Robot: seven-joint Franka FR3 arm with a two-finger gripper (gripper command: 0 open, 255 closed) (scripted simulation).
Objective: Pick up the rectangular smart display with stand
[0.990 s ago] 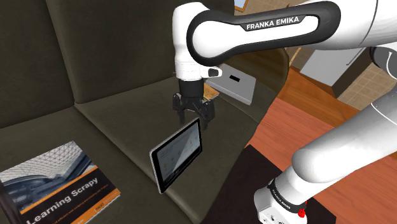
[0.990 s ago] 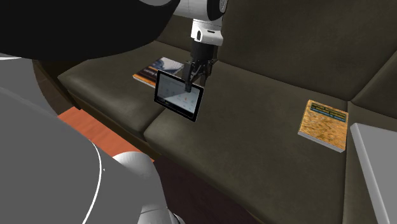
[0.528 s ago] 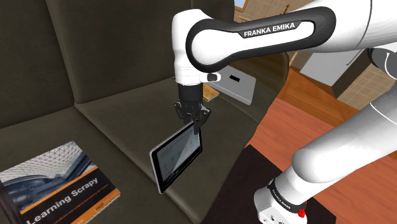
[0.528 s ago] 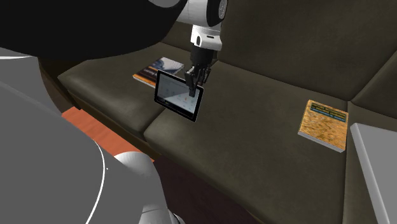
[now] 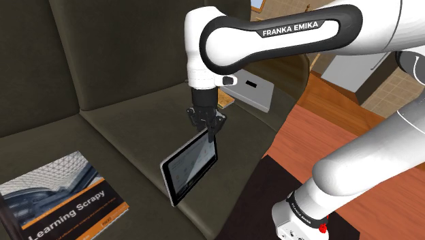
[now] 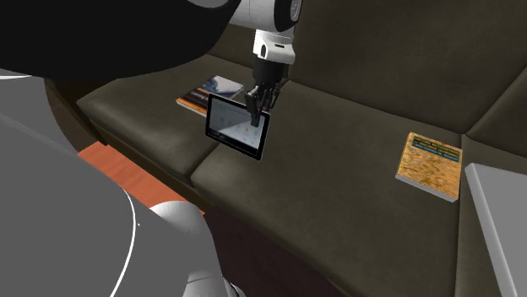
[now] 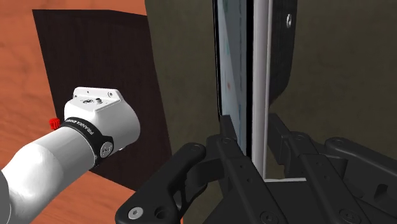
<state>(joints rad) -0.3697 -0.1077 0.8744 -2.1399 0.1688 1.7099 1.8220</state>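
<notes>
A dark sofa (image 5: 116,123) spreads beneath the gripper (image 5: 208,128). The white arm (image 5: 238,58) above it bears "FRANKA EMIKA" in white on a black band. On the seat, well off to the shoulder view's left of the gripper, lies a book (image 5: 61,194) titled "Learning Scrapy". The black-framed display (image 5: 189,166), its screen text too small to read, stands directly below the gripper near the cushion's front edge. The fingers (image 7: 226,133) pinch its top edge between them.
</notes>
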